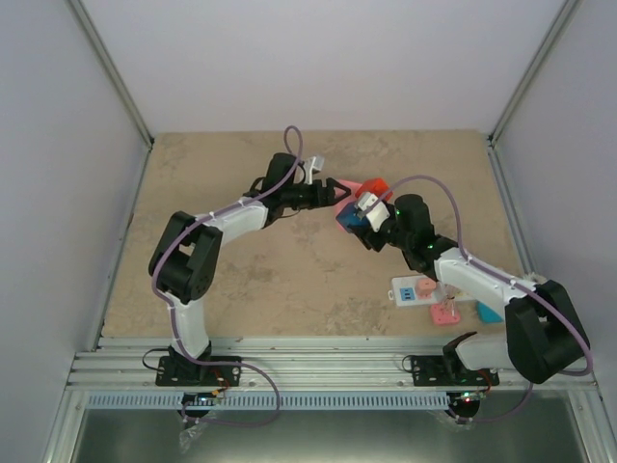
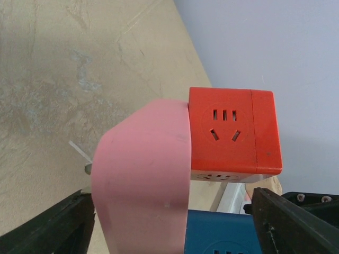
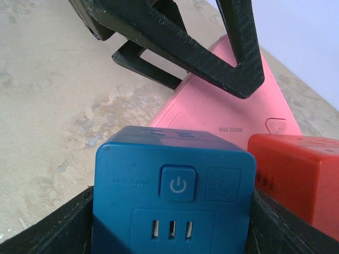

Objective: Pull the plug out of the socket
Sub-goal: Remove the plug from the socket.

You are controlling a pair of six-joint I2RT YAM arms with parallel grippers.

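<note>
the pink block, against the blue cube clamped in the right gripper, is straddled by the left gripper's open fingers; these should be closed squarely, then drawn left. the white strip socket lies near right.

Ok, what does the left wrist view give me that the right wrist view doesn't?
Only the left wrist: the slotted outlet face of the red cube, seen square on. Only the right wrist: the power button on the blue cube, the right fingers against its sides, and MAX 2500W printed on the pink block. Both: all three blocks, the left fingers, apart, at the pink block, and the table.
</note>
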